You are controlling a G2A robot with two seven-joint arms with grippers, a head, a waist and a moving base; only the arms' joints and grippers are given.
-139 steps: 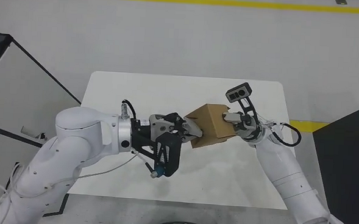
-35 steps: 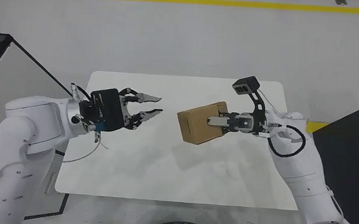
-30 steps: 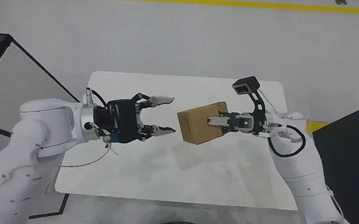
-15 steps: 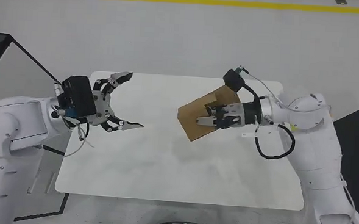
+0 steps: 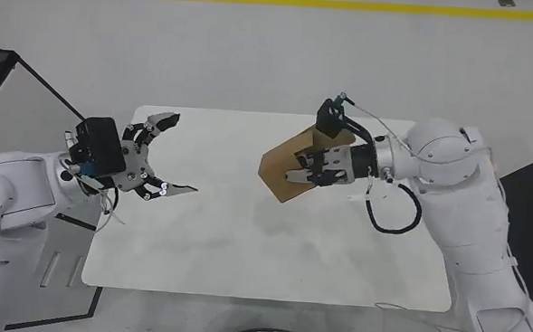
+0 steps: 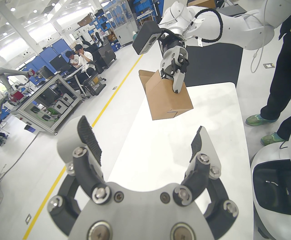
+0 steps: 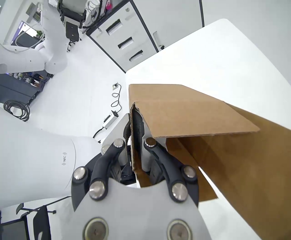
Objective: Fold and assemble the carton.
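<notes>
The carton (image 5: 275, 175) is held tilted above the table (image 5: 271, 248), right of centre, with one wall pinched by the right gripper (image 5: 299, 168). The left gripper (image 5: 178, 154) is spread wide at centre left.

The carton (image 7: 193, 118) runs off the right wrist view's edge, its far end cut away. Its gripped wall and flap cover part of the fingers of the right gripper (image 7: 136, 134). Seen from above and from the left wrist, the carton's inside is hidden, one finger lost within.
</notes>
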